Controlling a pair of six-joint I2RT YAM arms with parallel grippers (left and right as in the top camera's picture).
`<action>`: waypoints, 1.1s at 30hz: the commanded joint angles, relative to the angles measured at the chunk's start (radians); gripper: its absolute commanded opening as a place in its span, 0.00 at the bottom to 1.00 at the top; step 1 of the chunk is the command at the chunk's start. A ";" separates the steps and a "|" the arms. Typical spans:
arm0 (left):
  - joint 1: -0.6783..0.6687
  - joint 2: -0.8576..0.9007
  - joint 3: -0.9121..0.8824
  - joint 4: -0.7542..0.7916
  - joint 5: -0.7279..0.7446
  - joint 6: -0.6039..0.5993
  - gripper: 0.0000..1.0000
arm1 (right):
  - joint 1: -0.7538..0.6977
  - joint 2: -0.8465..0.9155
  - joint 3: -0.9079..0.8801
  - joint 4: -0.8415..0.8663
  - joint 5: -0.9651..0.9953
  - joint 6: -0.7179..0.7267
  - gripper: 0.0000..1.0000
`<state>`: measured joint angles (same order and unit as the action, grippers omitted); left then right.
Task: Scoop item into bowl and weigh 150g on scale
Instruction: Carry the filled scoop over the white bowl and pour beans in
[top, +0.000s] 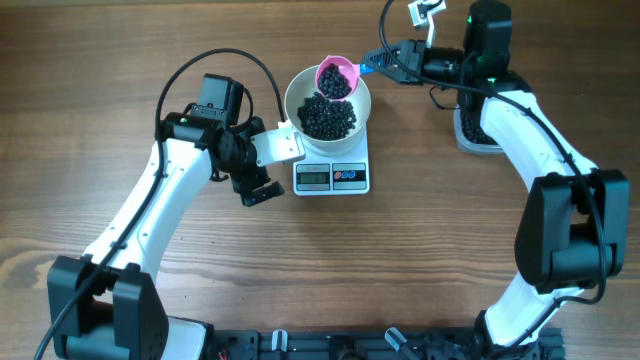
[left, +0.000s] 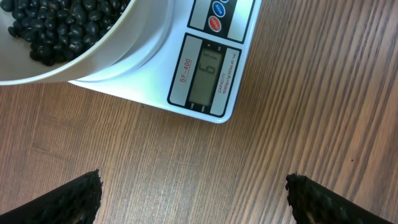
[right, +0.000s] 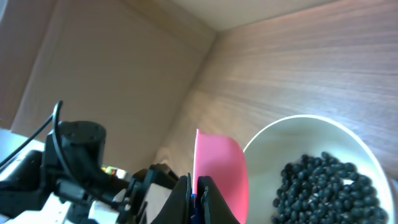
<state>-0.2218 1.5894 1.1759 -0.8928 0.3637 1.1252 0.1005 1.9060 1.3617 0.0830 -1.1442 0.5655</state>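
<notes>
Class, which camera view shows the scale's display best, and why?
The left wrist view: the scale's display is close up and unobstructed. The overhead view shows it only as a tiny grey panel next to the bowl. The right wrist view does not show it.

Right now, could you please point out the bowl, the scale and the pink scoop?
bowl (top: 295, 100), overhead view, bare left inner wall.
scale (left: 207, 73), left wrist view, grey display.
pink scoop (top: 338, 69), overhead view, upper pink wall.
</notes>
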 joint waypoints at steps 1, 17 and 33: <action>-0.005 -0.003 0.009 0.000 0.013 0.019 1.00 | 0.005 0.013 0.009 0.006 0.052 -0.083 0.04; -0.005 -0.003 0.009 0.000 0.013 0.019 1.00 | 0.097 0.009 0.009 -0.183 0.332 -0.718 0.04; -0.005 -0.003 0.009 0.000 0.013 0.019 1.00 | 0.231 -0.190 0.009 -0.331 0.684 -1.072 0.04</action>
<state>-0.2218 1.5894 1.1759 -0.8928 0.3641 1.1252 0.2855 1.7351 1.3617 -0.2428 -0.5884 -0.3561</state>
